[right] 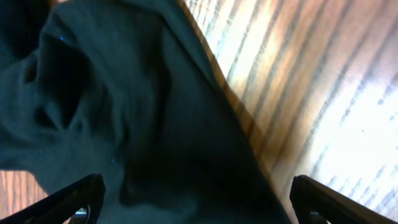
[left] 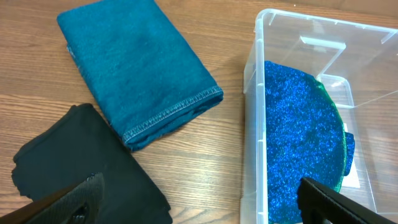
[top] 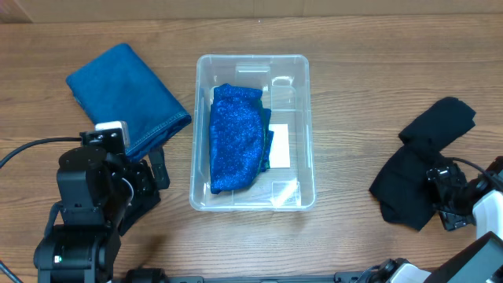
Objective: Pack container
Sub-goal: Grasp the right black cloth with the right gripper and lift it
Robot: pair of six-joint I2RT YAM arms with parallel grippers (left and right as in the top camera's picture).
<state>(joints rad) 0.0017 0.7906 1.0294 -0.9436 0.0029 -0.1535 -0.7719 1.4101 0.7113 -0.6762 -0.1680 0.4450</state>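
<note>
Closest in, at the front left of the wooden surface (top: 338,236), the left gripper (left: 199,202) has its jaws spread wide and released, grasping nothing; in the left wrist view one finger sits over the edge of a crumpled dark cloth (left: 81,165) and the other over the blue cloth inside the container. At the front right, the right gripper (right: 199,202) is low over a rumpled black garment (top: 416,169), its jaws likewise spread apart with the fabric filling the space below them; whether the fingers touch the fabric cannot be told. Between the two arms, in the middle of the surface, stands the container (top: 251,57), upright and open-topped, with a sparkly blue cloth (top: 236,137) lying lengthwise along its left half, a strip of darker teal showing under the cloth's right edge, and a white label (top: 280,146) on the bottom just beside it. Farther back on the left, near the container but apart from it, lies a folded teal towel (top: 126,94).
</note>
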